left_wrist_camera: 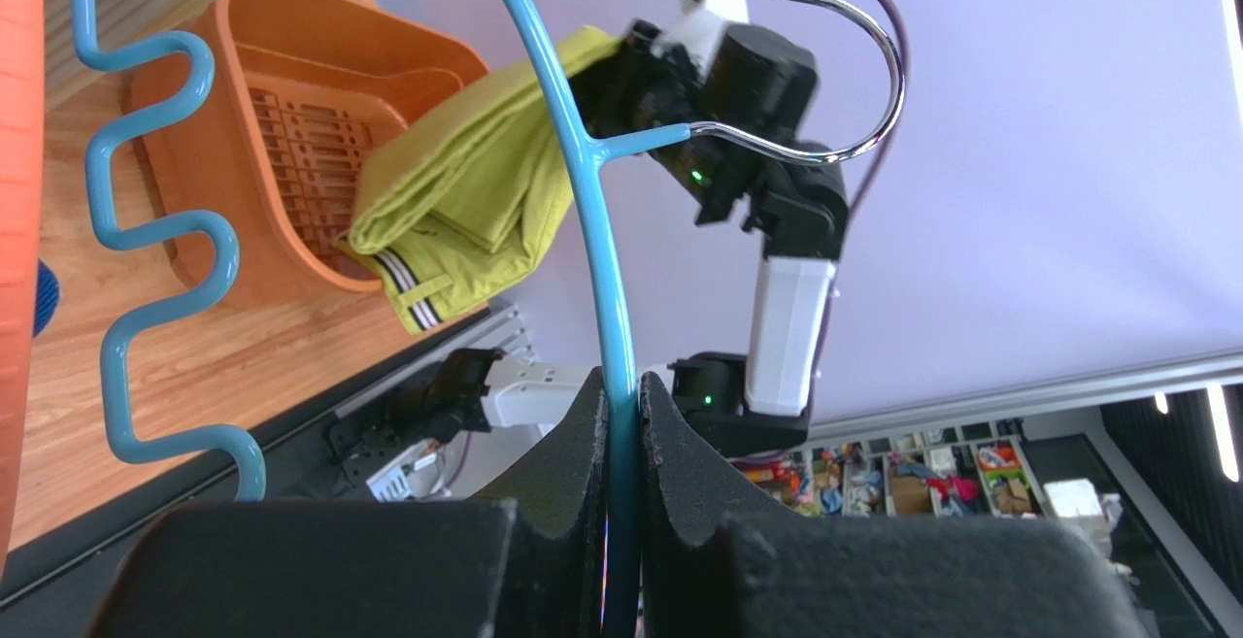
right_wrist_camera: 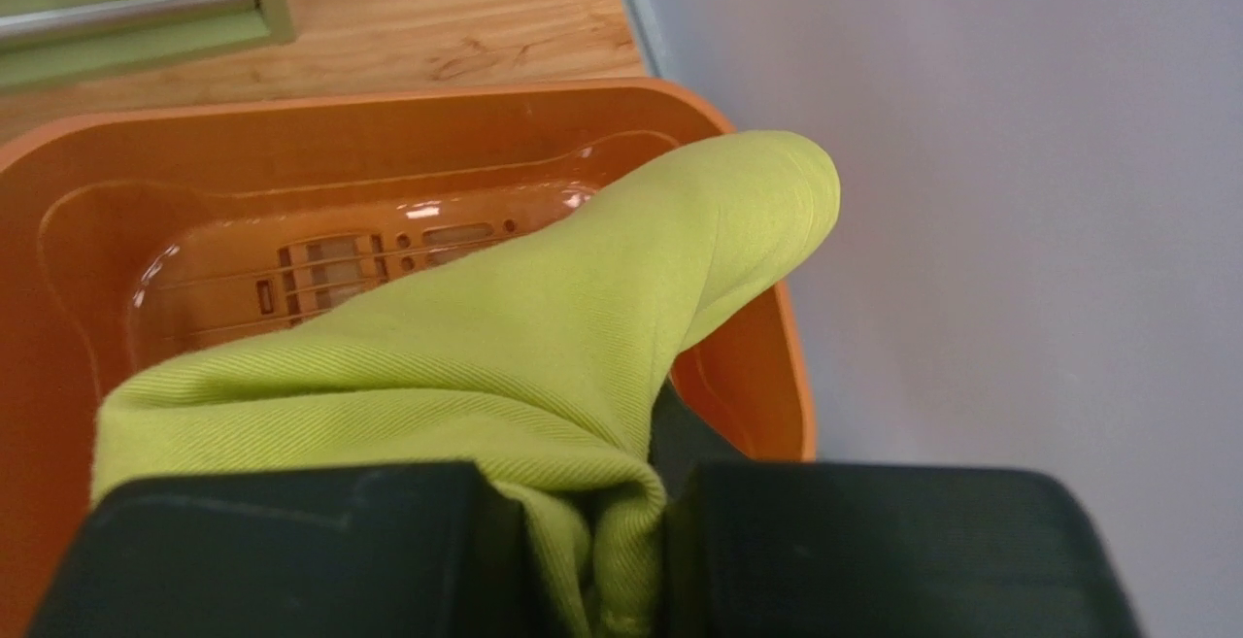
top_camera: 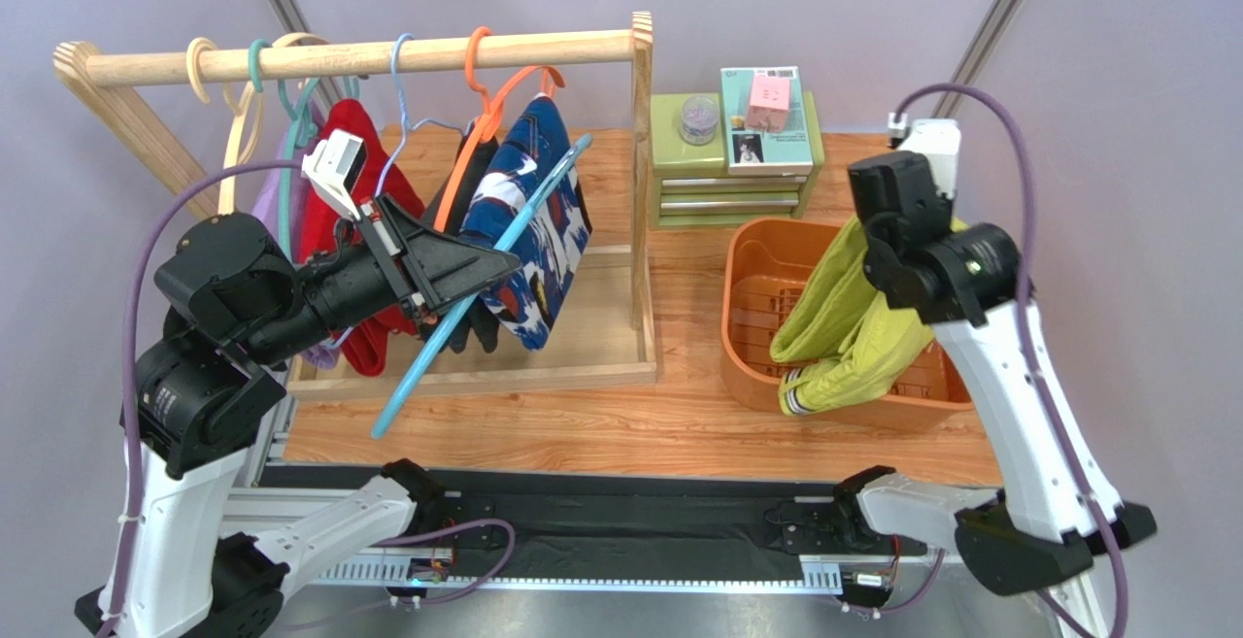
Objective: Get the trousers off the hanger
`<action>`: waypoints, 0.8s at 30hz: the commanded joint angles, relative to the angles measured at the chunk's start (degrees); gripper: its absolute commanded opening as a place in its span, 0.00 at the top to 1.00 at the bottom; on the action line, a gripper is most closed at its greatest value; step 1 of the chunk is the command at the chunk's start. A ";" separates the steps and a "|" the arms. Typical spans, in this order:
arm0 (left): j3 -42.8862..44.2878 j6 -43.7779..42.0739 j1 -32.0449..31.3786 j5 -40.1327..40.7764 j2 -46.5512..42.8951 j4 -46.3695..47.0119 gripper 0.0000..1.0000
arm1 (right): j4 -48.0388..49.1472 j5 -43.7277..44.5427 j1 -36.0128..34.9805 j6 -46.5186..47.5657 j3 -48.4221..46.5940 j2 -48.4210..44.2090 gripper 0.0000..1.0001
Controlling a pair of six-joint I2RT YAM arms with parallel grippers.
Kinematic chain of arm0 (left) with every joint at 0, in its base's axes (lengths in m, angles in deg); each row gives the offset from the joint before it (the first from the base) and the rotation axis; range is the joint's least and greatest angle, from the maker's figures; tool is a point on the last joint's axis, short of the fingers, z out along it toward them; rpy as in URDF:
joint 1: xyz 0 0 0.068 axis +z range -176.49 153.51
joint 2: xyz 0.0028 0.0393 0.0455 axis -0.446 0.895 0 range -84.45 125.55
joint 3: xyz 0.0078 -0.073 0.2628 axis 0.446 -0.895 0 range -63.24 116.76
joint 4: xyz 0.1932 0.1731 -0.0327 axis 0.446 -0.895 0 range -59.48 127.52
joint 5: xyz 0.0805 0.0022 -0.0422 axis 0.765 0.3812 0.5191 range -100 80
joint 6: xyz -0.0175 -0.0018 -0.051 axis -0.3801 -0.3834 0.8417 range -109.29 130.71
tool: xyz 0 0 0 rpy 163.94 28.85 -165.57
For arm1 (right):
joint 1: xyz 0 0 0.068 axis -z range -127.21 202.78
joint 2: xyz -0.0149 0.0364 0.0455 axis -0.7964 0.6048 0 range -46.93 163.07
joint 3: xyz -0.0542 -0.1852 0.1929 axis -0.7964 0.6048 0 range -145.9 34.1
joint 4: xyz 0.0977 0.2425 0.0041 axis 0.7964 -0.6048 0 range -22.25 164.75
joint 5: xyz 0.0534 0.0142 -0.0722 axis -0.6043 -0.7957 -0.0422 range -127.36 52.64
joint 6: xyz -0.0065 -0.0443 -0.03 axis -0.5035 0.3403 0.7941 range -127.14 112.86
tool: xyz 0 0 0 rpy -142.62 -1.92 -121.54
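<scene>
From the near edge of the table (top_camera: 613, 427), my left arm (top_camera: 234, 289) reaches toward 11 o'clock. Its jaws are clenched on the thin bar of a blue hanger (left_wrist_camera: 591, 201). The hanger is held off the rail and tilted, running from 7 o'clock up to 1 o'clock across the front of the rack. The left wrist view shows the bar pinched tight between both fingers (left_wrist_camera: 577, 442).

At 3 o'clock, my right arm (top_camera: 1007, 361) stands over an orange basket (top_camera: 752, 252). Its jaws are grasping a fold of the yellow-green trousers (top_camera: 846, 332), with cloth bunched between the two dark fingers (right_wrist_camera: 292, 536) in the right wrist view. The trousers hang from the jaws into the basket. Their striped cuffs (top_camera: 795, 398) spill over the rim nearest me.

Farther back, at 11 o'clock, the navy blue trousers (top_camera: 540, 245) with white and red print hang on an orange hanger (top_camera: 482, 114). That hanger is hooked over the wooden rail (top_camera: 438, 56), and the blue hanger crosses just in front of the cloth. A red garment (top_camera: 350, 136) hangs to their left, toward 10 o'clock.

At 1 o'clock, beyond the basket, sits a stack of green boxes (top_camera: 730, 179).
</scene>
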 commanded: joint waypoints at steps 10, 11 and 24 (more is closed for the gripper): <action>3.23 -1.51 0.12 -0.65 -1.19 2.28 1.00 | 8.91 -11.71 0.50 -3.48 -5.32 21.05 1.00; 3.23 -1.51 0.12 -0.30 -1.36 2.11 1.00 | 9.09 -12.14 0.59 -3.40 -5.50 22.02 1.00; 2.70 -0.46 0.21 0.05 -2.86 1.05 1.00 | 8.40 -11.19 1.46 -16.46 -9.80 32.66 1.00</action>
